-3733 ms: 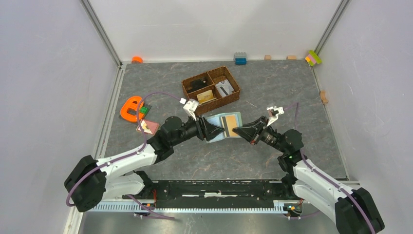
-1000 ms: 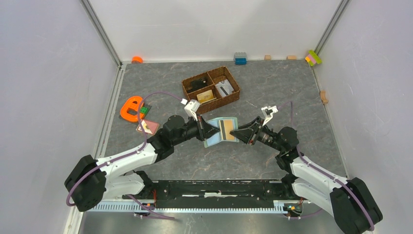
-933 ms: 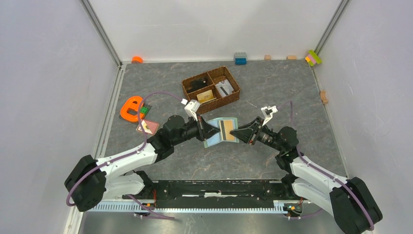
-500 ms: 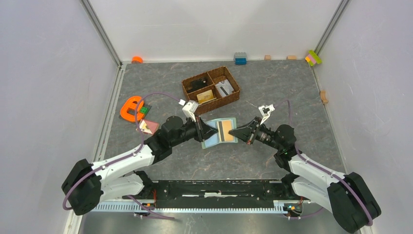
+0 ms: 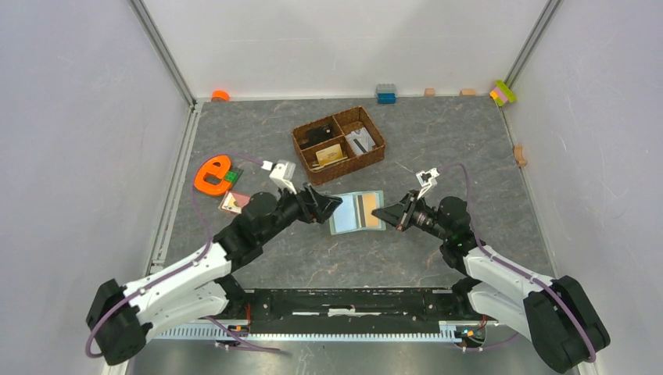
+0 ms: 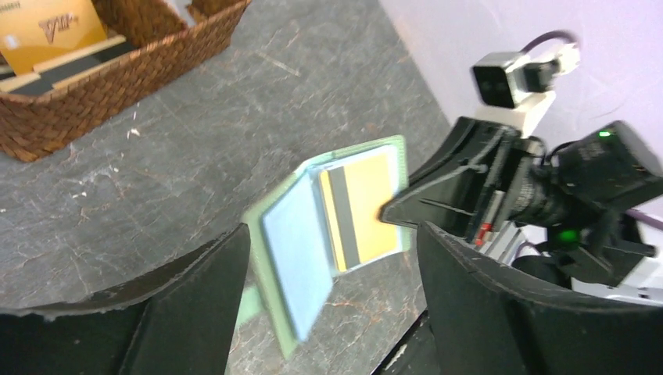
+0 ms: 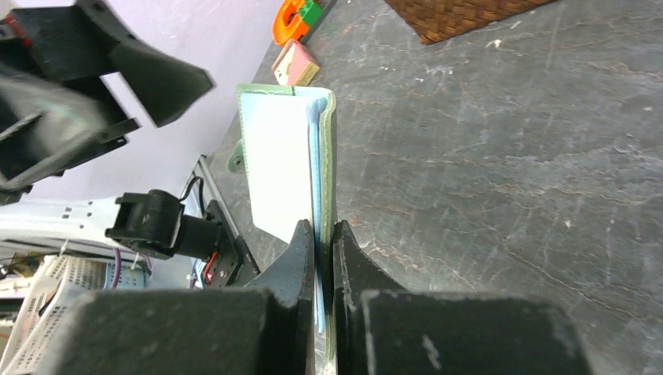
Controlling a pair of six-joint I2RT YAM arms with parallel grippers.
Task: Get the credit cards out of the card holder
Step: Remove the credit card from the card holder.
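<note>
Count on the grey table (image 5: 438, 148): one card holder (image 5: 344, 214), one credit card (image 5: 369, 211) showing in it, one wicker basket (image 5: 348, 166), one orange letter e (image 5: 209, 175) with one green block (image 5: 232, 177) against it, one pink piece (image 5: 235, 201) just on the near side of those, and two grippers. Five small blocks (image 5: 385, 94) lie along the far wall and one tan block (image 5: 520, 155) by the right wall, all too small to describe beyond colour. The basket is divided, and one gold card (image 6: 43, 23) lies in a compartment of it; its other contents cannot be made out. The card holder sits between the two grippers, on the near side of the basket and apart from it, opened like a book. Its outer skin is sage green, showing as a thin border; the inside is pale blue. The left flap is bare blue and tilts away from the right flap; whether it touches the table cannot be told. The right flap carries the credit card, tan-orange with a dark stripe along its left edge, most of its face exposed. The right gripper (image 5: 378, 212) has its fingers (image 7: 301, 258) pressed together on the holder's right edge, with green skin and blue lining between them. The left gripper (image 5: 332, 207) stands just beside the left flap, its fingers (image 6: 188, 305) wide apart and holding nothing.
</note>
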